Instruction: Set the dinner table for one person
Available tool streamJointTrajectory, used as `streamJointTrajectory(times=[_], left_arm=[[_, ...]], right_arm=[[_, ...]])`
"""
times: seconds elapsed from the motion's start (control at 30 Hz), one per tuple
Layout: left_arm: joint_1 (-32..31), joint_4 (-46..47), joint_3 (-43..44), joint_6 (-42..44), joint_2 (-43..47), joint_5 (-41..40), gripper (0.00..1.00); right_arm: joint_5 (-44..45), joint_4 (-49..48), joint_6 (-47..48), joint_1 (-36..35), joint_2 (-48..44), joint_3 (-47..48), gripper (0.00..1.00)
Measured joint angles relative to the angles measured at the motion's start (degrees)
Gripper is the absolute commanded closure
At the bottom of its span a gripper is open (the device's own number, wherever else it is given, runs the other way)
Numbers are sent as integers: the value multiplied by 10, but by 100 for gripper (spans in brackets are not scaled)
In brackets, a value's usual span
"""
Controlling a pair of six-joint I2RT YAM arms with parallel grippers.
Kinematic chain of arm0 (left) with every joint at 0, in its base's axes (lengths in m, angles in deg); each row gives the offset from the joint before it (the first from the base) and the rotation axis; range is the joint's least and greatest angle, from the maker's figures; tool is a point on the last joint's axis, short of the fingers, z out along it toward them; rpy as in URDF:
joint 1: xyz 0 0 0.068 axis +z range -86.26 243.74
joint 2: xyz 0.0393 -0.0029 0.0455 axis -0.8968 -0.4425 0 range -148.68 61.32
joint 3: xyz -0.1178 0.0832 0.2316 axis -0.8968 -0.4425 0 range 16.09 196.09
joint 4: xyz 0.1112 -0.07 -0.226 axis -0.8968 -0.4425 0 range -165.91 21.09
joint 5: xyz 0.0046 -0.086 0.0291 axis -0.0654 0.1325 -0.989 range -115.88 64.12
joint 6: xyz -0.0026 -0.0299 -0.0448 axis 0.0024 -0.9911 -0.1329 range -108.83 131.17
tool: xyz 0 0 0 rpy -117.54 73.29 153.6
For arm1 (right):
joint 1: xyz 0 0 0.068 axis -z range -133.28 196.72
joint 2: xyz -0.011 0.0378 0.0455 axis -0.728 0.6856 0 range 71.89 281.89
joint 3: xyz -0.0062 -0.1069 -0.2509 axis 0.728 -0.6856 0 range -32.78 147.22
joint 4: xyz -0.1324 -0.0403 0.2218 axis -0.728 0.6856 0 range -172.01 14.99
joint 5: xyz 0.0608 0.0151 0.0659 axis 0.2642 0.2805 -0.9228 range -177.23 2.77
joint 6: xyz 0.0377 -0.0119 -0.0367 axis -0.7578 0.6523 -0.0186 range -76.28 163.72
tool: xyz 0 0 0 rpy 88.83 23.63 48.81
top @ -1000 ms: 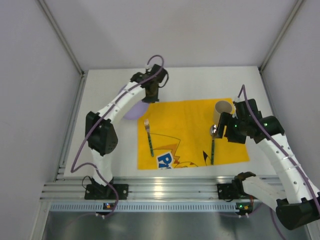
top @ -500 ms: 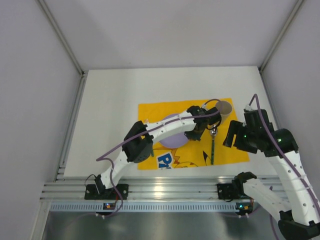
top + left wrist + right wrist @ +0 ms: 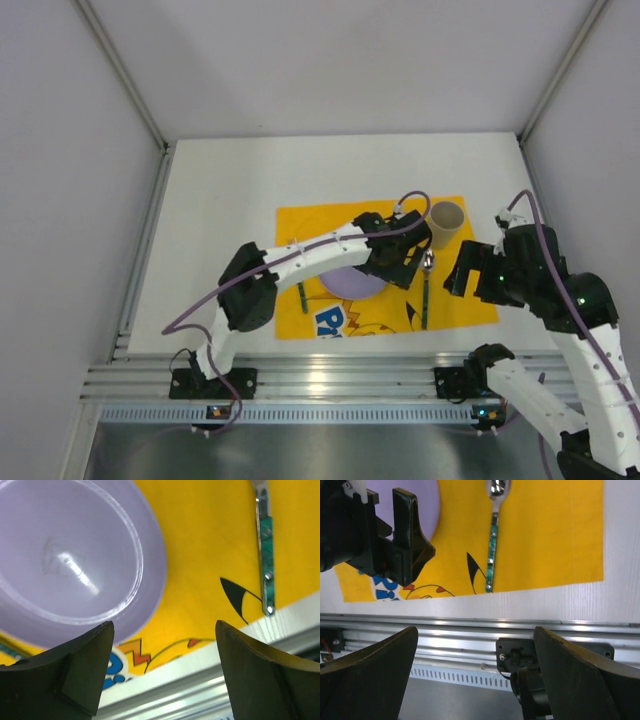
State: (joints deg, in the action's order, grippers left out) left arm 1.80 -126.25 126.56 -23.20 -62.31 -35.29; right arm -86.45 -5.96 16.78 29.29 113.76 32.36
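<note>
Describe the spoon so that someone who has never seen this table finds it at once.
On the white dinner table lies a yellow mat; look at its right half, beside the lilac plate. The spoon lies there, bowl end toward the tan cup. Its round metal bowl and its place right of the plate set it apart from the other green-handled utensil.

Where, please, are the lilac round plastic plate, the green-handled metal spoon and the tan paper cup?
Lilac plate [image 3: 70,560], left wrist view, centre of its well.
Green-handled spoon [image 3: 492,540], right wrist view, its handle.
Tan cup [image 3: 446,215], top external view, its open mouth.
</note>
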Motion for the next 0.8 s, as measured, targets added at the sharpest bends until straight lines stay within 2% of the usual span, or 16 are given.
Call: streamJointTrajectory(times=[0.13, 0.3, 0.43, 0.6, 0.8], left_arm=[[-2, 43, -96, 4, 165, -48, 4], [4, 67, -257, 26, 464, -218, 2], [78, 61, -374, 56, 648, -312, 2], [155, 46, -450, 76, 763, -340, 2], [165, 17, -458, 68, 804, -350, 1]], right_arm=[[-36, -36, 16, 0, -32, 37, 0], [-62, -88, 18, 0, -124, 20, 0], [-72, -106, 7, 0, -217, -45, 0], [-84, -106, -19, 0, -273, -82, 0], [-104, -120, -26, 0, -256, -93, 0]])
